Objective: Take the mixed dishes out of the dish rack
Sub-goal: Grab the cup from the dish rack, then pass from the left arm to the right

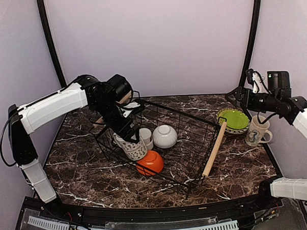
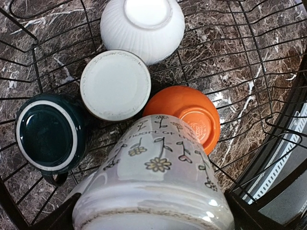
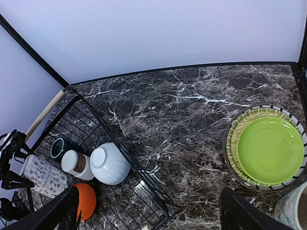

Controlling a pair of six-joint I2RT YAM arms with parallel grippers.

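A: Step check pls, top view first.

B: Mid-unload, I reckon: left claw point(image 1: 126, 135) is down in the dish rack point(image 1: 184, 113), clamped on the patterned mug point(image 1: 131, 146). Mug hangs tilted just above the orange bowl point(image 1: 150, 163). Over at far right, right claw point(image 1: 237, 95) has its fingers apart, nothing in it. Lime-green plate point(image 1: 233, 119) tops a plate stack point(image 1: 229, 131), and a second mug point(image 1: 257, 131) stands beside it. Both are out on the surface point(image 1: 84, 169), right of the rack.

A: Left wrist cam?

B: Mug fills the bottom of the shot, base toward the lens, dark fingers point(image 2: 252, 218) either side. Pale grey glaze, small flower & stem print; looks smooth, so prob slippery. Beyond it are the orange bowl, small white cup point(image 2: 115, 85) and white bowl point(image 2: 142, 26), all upside down. Dark green cup point(image 2: 48, 133) is at left; can't tell if mouth or base faces up.

A: Right wrist?

B: Own fingers wide apart at the bottom corners, empty. Green plate at right, rack lower left w/ the mug tipped over.

A: Next move?

B: My guess: lift straight up to clear the bowl, carry over the rim, then set it upright on bare surface. Four pcs to go after that.
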